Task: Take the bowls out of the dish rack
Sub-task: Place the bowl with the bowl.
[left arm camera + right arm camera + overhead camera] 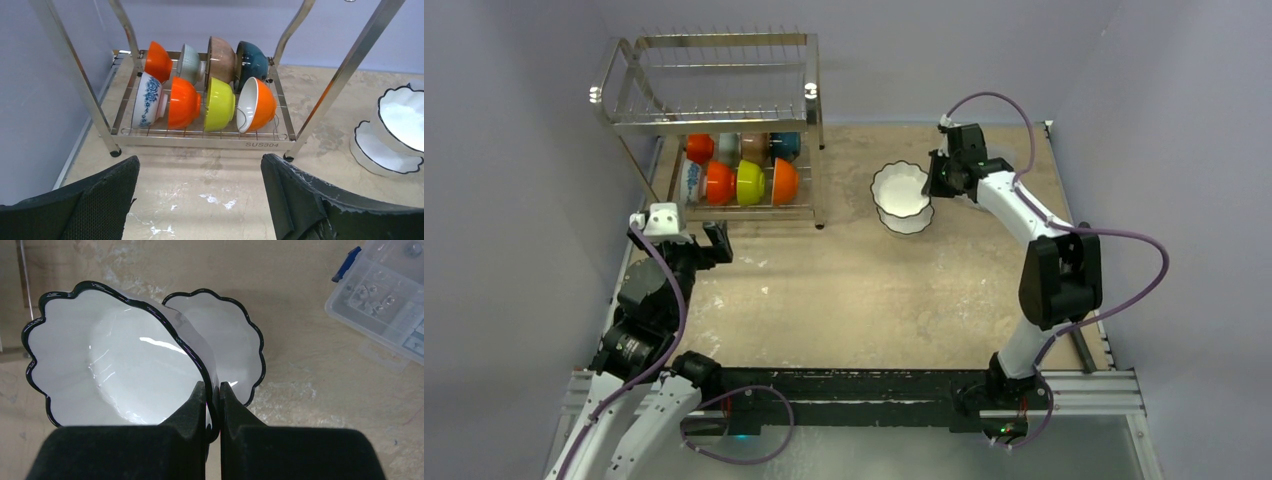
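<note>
The dish rack [714, 125] stands at the far left, and several bowls stand on edge in its lower tier [200, 141]. Among them are a blue-patterned bowl [149, 100], an orange one [183, 102], a yellow-green one [220, 104] and a teal one [252, 59]. My left gripper [679, 228] [200, 165] is open over bare table just in front of the rack. My right gripper [934, 180] [213, 387] is shut on the rim of a white scalloped bowl [115, 355] [901, 188]. That bowl is tilted over a second white scalloped bowl [230, 340] [906, 222] lying on the table.
A clear plastic compartment box [385, 305] lies on the table beyond the white bowls in the right wrist view. The rack's upper tier [724, 65] holds nothing. Purple-grey walls close in the table at the back and on both sides.
</note>
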Controlling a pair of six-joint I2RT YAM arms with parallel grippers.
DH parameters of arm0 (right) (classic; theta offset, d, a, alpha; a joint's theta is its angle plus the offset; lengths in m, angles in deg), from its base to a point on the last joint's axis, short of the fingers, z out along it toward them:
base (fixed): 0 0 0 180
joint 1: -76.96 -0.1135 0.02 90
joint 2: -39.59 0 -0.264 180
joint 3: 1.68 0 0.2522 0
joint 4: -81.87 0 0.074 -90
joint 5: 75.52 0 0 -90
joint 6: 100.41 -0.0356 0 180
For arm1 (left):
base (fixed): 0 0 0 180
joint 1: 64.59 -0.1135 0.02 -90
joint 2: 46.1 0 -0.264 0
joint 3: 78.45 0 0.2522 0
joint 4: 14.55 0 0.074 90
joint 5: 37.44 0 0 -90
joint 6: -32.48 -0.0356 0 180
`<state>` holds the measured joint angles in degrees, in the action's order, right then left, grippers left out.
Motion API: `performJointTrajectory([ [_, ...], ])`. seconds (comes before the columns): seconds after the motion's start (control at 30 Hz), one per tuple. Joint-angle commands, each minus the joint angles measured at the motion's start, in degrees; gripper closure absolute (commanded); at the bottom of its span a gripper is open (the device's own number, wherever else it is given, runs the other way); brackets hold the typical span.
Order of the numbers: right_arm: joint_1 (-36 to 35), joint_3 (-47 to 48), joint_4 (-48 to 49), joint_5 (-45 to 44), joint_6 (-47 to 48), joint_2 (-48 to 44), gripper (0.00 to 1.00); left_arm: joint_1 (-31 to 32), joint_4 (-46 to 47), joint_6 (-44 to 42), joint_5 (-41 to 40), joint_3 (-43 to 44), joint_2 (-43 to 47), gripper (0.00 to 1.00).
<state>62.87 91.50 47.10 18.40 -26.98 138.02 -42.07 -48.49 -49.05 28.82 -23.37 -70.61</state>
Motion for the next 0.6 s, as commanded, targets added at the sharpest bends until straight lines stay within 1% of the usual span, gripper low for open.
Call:
performJointTrajectory([
  [0.0,0.20,1.96,6.29,-0.12,-2.91,2.29,1.00,-0.36,2.28,1.20,-2.70,-0.69,0.66,0.09],
  [0.23,0.31,1.57,10.16,1.81,-5.54,5.76,1.00,-0.37,2.40,1.24,-2.33,-0.80,0.86,0.08],
  [0.57,1.78,1.97,13.23,1.21,-7.17,9.77,1.00,-0.32,2.46,0.94,-2.03,-0.82,1.14,0.08],
])
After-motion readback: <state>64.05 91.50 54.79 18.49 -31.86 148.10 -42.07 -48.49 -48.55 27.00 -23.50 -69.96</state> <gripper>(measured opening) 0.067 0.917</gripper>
